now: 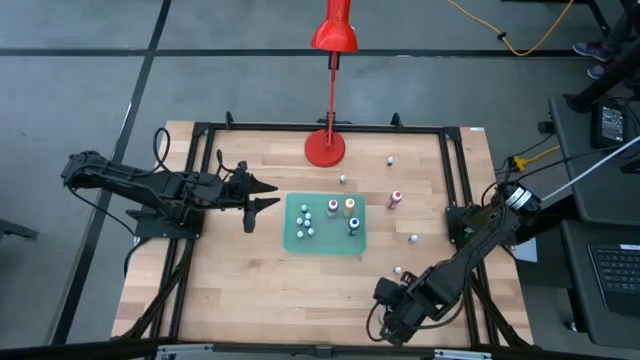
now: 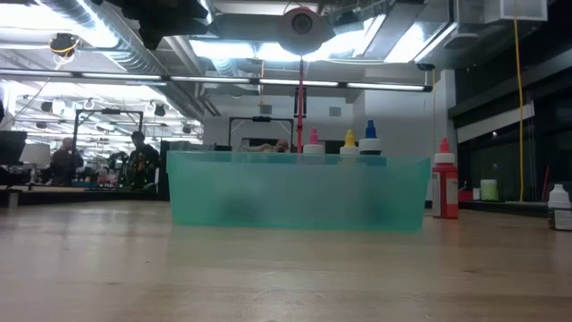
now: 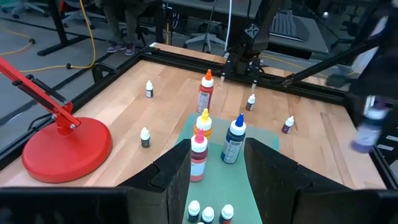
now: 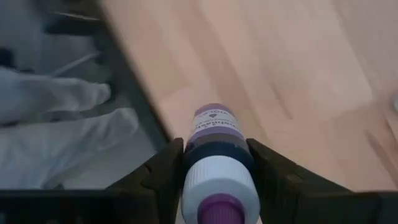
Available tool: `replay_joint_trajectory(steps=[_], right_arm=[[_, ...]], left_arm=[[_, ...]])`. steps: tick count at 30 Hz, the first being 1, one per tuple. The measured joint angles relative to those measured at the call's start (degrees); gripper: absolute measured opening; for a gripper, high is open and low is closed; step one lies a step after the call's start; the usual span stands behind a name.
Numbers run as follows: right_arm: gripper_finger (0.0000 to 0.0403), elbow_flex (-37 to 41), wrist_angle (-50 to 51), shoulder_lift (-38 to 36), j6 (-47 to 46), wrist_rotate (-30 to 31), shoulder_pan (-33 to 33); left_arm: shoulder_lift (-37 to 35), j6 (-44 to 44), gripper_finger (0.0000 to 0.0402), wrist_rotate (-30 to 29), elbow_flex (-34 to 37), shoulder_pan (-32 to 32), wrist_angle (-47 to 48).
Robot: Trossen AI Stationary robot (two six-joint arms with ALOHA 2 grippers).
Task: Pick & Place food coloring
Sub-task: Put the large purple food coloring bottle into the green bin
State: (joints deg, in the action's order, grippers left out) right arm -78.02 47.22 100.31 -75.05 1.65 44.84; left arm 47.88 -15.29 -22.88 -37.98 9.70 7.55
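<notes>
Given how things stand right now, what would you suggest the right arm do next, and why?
Probably lift and carry its bottle toward the green tray. The right end effector, near the table's front right edge, has its fingers closed on a small purple-capped bottle, while the tray already holds several bottles. The left end effector hangs open beside the tray, empty.

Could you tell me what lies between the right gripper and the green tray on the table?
In the high view, only bare wood separates the right gripper, shut on a purple-capped bottle, from the green tray; one small bottle stands just off that line.
</notes>
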Motion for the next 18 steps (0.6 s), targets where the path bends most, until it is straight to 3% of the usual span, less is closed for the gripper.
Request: replay_joint_trajectory(steps=[10, 18], right_arm=[[0.016, -19.2, 19.2, 0.0, 16.0, 1.5, -7.0], [0.0155, -22.2, 21.2, 0.4, 34.3, 3.4, -19.0]], left_arm=[[0.0, 0.0, 0.0145, 0.0, 0.0, 0.0, 0.0], [0.0, 0.0, 0.0145, 0.0, 0.0, 0.0, 0.0]])
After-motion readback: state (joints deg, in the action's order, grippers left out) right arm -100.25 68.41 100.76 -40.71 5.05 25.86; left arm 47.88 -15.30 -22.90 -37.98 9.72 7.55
